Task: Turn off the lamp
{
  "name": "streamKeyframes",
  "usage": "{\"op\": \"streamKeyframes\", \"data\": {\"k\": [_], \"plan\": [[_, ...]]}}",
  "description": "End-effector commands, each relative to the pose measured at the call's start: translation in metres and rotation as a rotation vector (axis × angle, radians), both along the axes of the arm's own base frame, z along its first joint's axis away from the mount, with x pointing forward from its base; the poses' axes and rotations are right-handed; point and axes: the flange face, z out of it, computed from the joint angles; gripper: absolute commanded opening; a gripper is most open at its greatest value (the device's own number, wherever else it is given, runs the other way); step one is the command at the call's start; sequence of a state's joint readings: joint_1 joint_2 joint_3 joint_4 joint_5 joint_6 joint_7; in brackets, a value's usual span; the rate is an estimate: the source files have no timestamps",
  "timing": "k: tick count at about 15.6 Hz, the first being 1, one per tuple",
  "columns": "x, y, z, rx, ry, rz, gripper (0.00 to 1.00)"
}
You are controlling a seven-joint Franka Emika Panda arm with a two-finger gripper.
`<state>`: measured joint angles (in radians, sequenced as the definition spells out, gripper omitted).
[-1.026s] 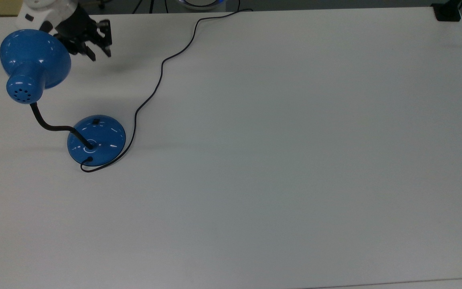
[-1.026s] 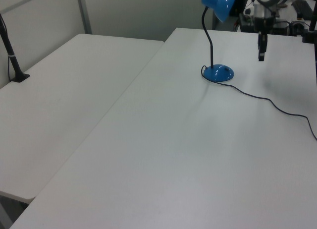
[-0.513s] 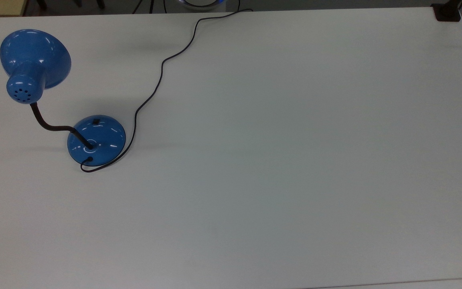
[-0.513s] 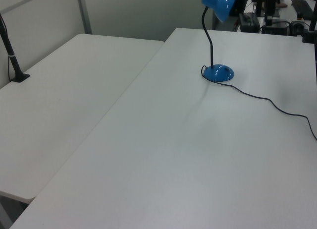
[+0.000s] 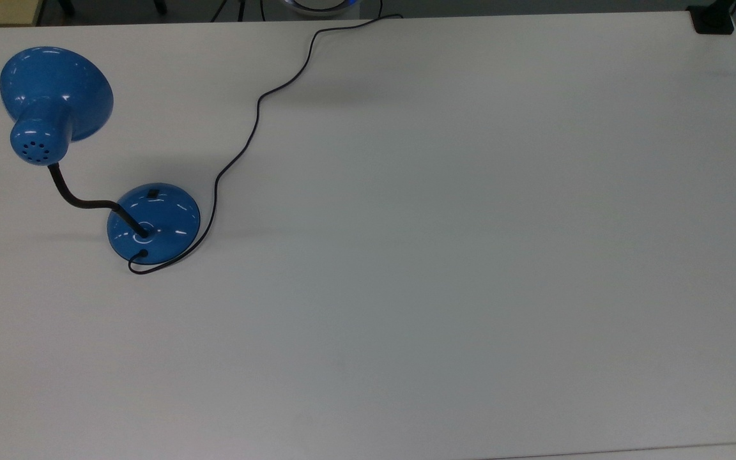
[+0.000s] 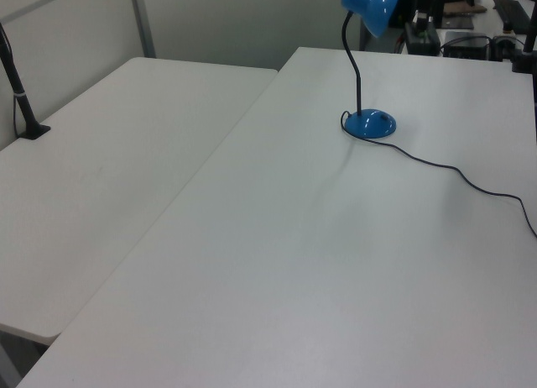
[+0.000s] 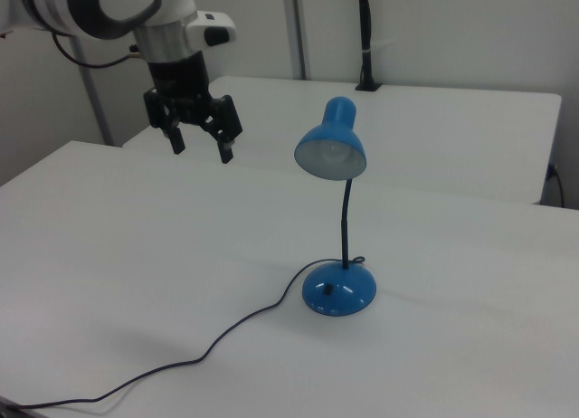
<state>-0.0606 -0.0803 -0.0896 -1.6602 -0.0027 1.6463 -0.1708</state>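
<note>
Lamp [image 5: 151,220] placement leaves the switch easy to reach: its domed blue base sits flat on the white tabletop [image 5: 470,255] near the top view's left edge, and the small black switch [image 5: 151,191] faces away from the gooseneck [image 5: 80,198], which bends off so the flared shade [image 5: 55,96] hangs clear of the base rather than over it. In the right view the tool [image 7: 197,147] hangs high above the tabletop, well apart from the lamp and to the right view's left of the shade, its two fingers spread open and holding nothing. Judging by that, the switch is not being touched now. The thin black cord [image 5: 253,128] curls round the base and snakes to the far edge; a descent toward the switch should avoid snagging it. Elsewhere the tabletop offers broad free room.
</note>
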Motion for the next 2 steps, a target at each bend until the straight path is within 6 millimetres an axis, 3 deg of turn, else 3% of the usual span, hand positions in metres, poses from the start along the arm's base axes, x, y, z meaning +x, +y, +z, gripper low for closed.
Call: {"op": "streamKeyframes", "data": {"k": [1, 2], "plan": [[0.0142, 0.0041, -0.0045, -0.044, -0.011, -0.001, 1.0], [0.0159, 0.0102, -0.0062, -0.052, -0.007, 0.01, 1.0]]}}
